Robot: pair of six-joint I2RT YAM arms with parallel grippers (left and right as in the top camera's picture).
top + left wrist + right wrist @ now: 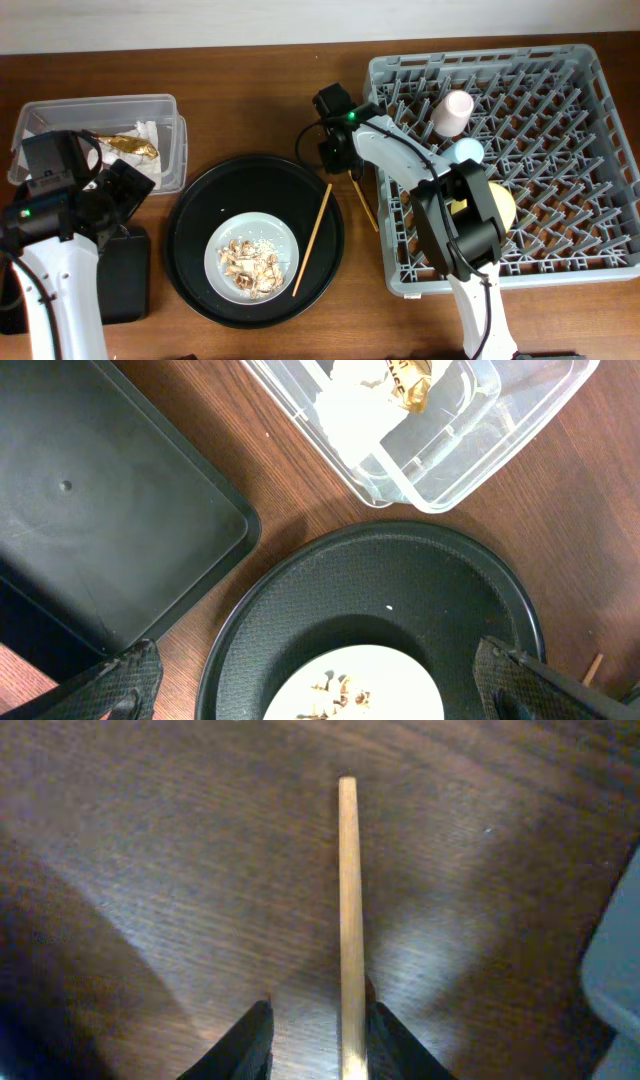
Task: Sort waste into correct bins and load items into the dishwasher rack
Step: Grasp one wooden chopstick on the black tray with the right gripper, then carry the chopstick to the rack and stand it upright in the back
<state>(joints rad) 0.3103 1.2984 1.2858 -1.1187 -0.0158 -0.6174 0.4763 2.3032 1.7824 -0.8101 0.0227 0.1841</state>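
- Chopstick [347, 920] lies on the brown table [250, 90], in the strip between the round black tray [200, 210] and the dishwasher rack [600, 60].
- From overhead its long axis runs diagonally. The upper-left end is under the right gripper [320, 1040] and the lower-right end is just beside the rack's left wall.
- In the right wrist view it runs straight away from the gripper, its far end bare on the wood.
- The right gripper's fingers [255, 1040] straddle the near end. One is close against the stick and the other stands off with a visible gap, so the jaws are parted rather than clamped.
- Second chopstick [312, 240] rests slantwise in the round black tray, upper end at the tray's right rim and lower end beside the plate [225, 245].
- The pale plate sits in that tray and carries a heap of food scraps [250, 265].
- In the rack stand a pink cup [452, 112], a light-blue cup [465, 152] and a yellow bowl [503, 205], the bowl partly hidden by the right arm.
- Left gripper [320, 680] hangs spread wide beside the round tray, holding nothing.
- Beside it is the flat black tray [100, 510].
- Further back, the clear box [520, 430] holds a white napkin [350, 405] and a gold wrapper [410, 385].
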